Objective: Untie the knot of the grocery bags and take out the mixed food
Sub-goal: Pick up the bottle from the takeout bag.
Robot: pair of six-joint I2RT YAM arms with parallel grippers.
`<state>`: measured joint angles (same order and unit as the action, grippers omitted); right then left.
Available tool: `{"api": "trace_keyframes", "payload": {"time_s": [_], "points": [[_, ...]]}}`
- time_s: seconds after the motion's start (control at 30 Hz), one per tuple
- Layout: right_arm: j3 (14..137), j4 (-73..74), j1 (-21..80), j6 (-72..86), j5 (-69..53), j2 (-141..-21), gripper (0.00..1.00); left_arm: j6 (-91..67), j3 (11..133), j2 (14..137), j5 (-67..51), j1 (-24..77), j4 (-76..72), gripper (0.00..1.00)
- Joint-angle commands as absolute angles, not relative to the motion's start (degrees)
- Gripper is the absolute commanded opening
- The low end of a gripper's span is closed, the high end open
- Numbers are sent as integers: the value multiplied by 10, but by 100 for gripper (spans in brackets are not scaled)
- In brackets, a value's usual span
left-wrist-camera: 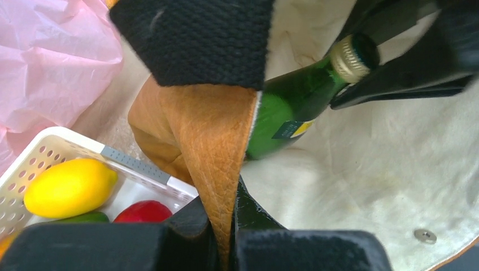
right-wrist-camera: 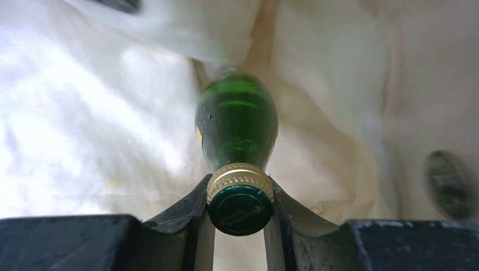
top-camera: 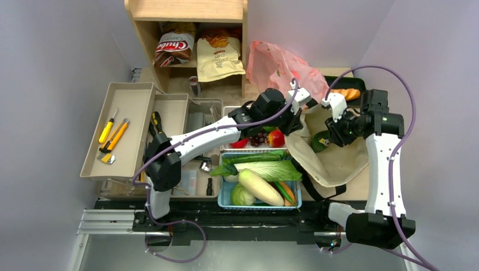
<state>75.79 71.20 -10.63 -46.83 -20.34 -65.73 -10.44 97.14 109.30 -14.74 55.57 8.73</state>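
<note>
Top external view puts the pink plastic bag (top-camera: 279,65) by the shelf (top-camera: 189,11), behind the cloth tote (top-camera: 339,164) where the right gripper (right-wrist-camera: 240,197) has its jaws clamped on a green bottle (right-wrist-camera: 236,127) at the neck (the left gripper (left-wrist-camera: 226,220) has its jaws pinching the tote's leather rim (left-wrist-camera: 209,130)): draw it straight out, rim held taut.

The left gripper (left-wrist-camera: 226,240) is pinched tight on the tan edge of the cloth bag (left-wrist-camera: 367,169). The right gripper (right-wrist-camera: 240,206) reaches inside that bag and squeezes the top of a green bottle (right-wrist-camera: 237,124).

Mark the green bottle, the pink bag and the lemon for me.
green bottle (right-wrist-camera: 237,127), right wrist view, on its glass shoulder.
pink bag (top-camera: 268,63), top external view, on its crumpled side.
lemon (left-wrist-camera: 69,187), left wrist view, on the middle of its skin.
</note>
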Motion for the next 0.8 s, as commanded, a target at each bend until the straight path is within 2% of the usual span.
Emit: {"api": "trace_keyframes", "payload": {"time_s": [0.0,0.3,0.43,0.57,0.77], "points": [[847,717,-108,-439,-280,-640,0,-165,1009,1133,-142,547,93,0],[939,781,-108,-400,-288,-627,0,-258,1042,1212,-173,541,46,0],[971,802,-108,-401,-286,-623,0,-256,1047,1214,-176,534,31,26],[1004,827,-107,-403,-289,-623,0,-240,1025,1184,-189,523,15,60],[1062,836,-108,-390,-316,-637,0,-258,952,1109,-243,485,-62,93]]}}
